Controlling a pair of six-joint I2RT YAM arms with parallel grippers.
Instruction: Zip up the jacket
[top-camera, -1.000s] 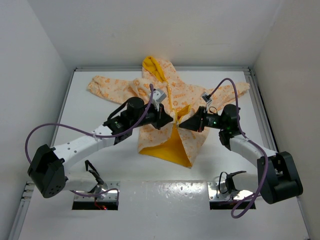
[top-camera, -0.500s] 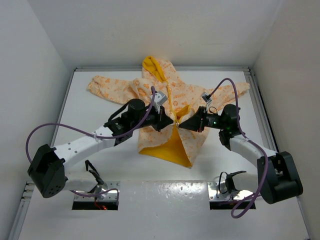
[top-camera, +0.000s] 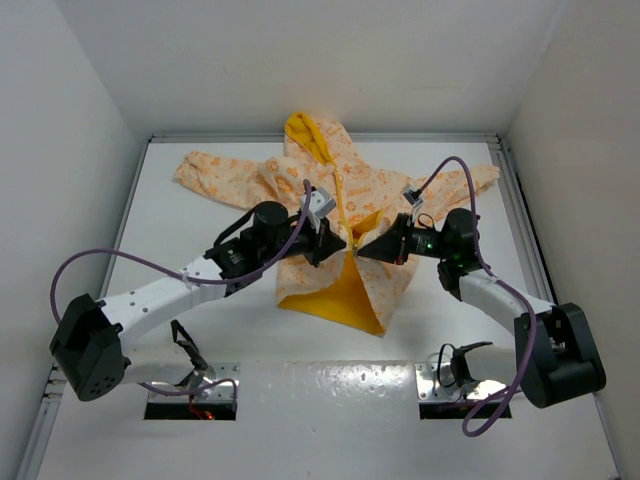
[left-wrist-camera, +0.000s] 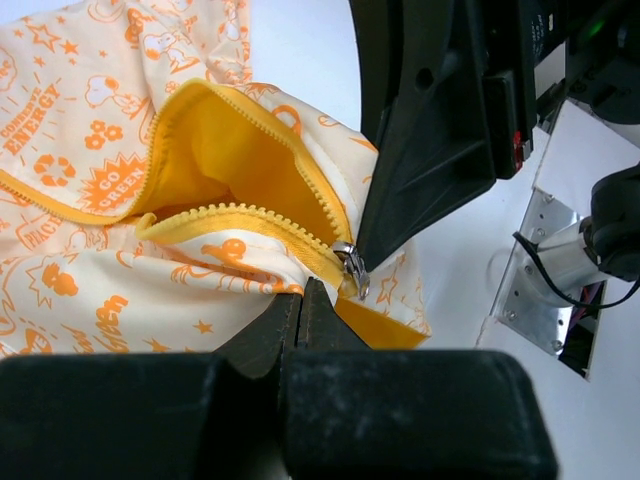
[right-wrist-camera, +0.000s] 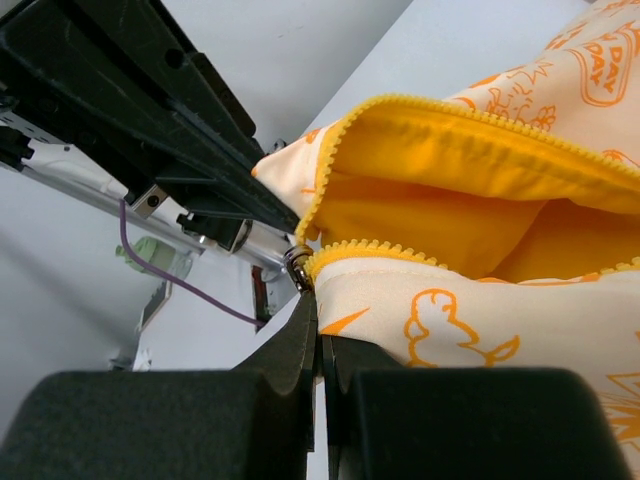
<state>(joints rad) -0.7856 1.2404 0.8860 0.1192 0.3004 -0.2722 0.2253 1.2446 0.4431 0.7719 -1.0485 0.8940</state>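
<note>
I log left gripper (top-camera: 337, 243) and right gripper (top-camera: 361, 249) each pinching jacket (top-camera: 352, 190) fabric beside zipper slider (left-wrist-camera: 350, 263); left arm (top-camera: 160, 292) edged forward.

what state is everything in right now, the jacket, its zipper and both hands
jacket, spread on the table, front gaping, yellow lining showing
zipper, unzipped, its two tooth rows apart
slider, where the tooth rows meet, between the two hands
left hand, shut on jacket fabric beside the slider
right hand, shut on the jacket edge at the slider
</note>
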